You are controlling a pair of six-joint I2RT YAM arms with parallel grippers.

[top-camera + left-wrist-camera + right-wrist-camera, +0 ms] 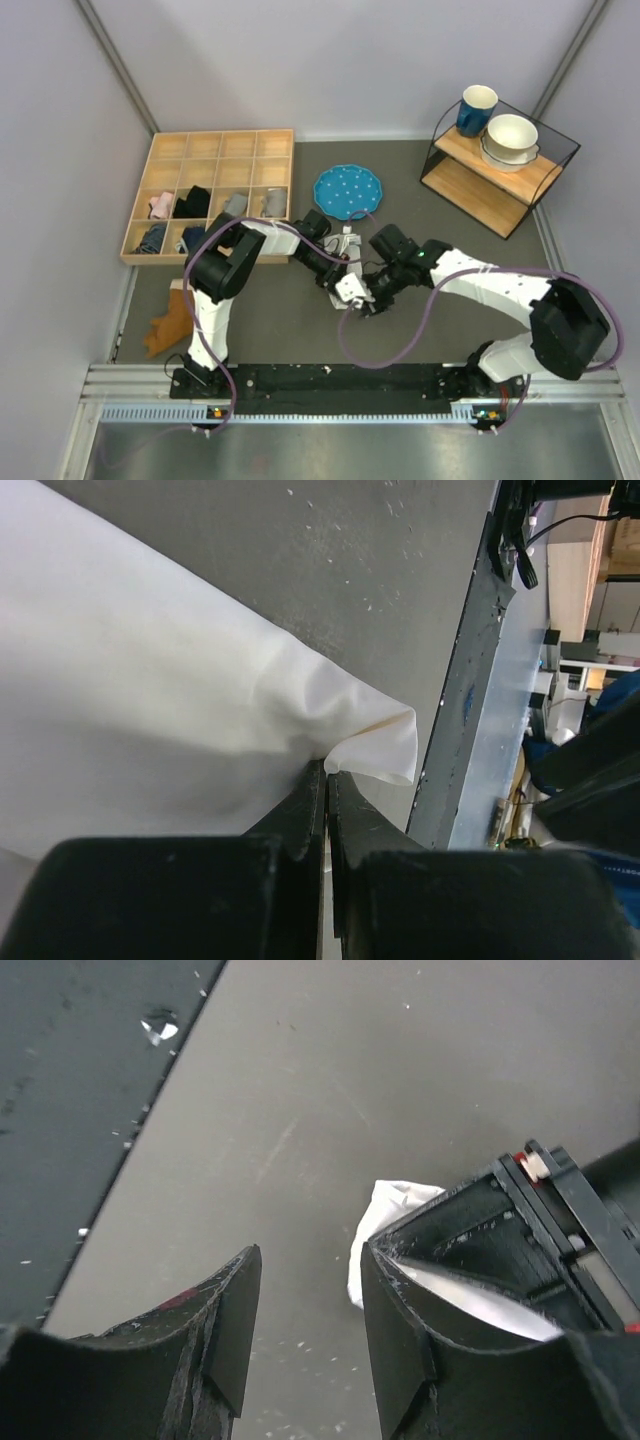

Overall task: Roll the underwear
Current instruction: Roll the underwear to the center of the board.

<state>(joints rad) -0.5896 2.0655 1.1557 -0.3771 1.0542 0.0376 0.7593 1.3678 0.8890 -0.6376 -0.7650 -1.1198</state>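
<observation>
The underwear (351, 290) is white cloth, bunched small at the table's middle between the two grippers. In the left wrist view it (150, 700) fills the left half, with a folded corner at the fingertips. My left gripper (327, 773) is shut on that edge of the underwear; in the top view it (338, 281) sits just left of the cloth. My right gripper (366, 303) is just right of it. In the right wrist view it (310, 1255) is open and empty over bare table, with a bit of white cloth (383, 1212) beyond its right finger.
A wooden compartment box (215, 150) with small cloth bundles stands at the back left. A blue plate (347, 190) lies behind the grippers. A wire shelf (500, 170) with bowls and a cup is at the back right. A brown cloth (170, 320) lies at the left.
</observation>
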